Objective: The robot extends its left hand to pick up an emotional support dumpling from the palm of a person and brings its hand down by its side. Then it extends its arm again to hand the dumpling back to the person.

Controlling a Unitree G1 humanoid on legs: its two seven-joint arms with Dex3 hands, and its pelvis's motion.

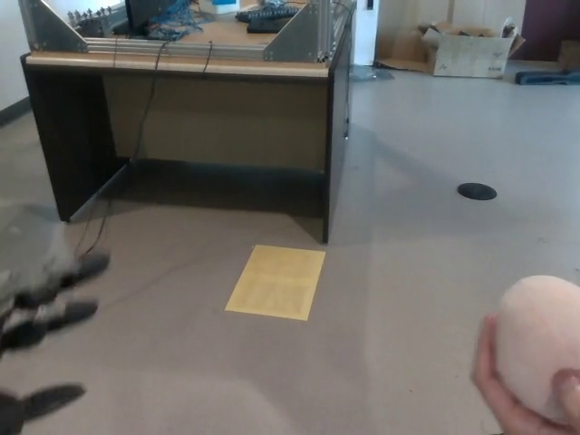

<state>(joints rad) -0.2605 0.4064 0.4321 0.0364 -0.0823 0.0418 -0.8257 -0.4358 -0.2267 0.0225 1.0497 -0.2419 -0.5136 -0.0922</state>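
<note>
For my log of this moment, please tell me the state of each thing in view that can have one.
dumpling: held in the person's hand, not with the robot.
left hand: blurred, fingers apart, holding nothing.
cardboard box: open, on the floor.
yellow sheet: flat on the floor.
right hand: not in view.

Dumpling (541, 347): pale peach, plush, egg-shaped, smooth. Sits at lower right frame edge, partly cut off, cupped from below in a person's hand (507, 399).

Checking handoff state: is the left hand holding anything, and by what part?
Nothing: the left hand is open and empty. A person's hand cups the dumpling from below.
</note>
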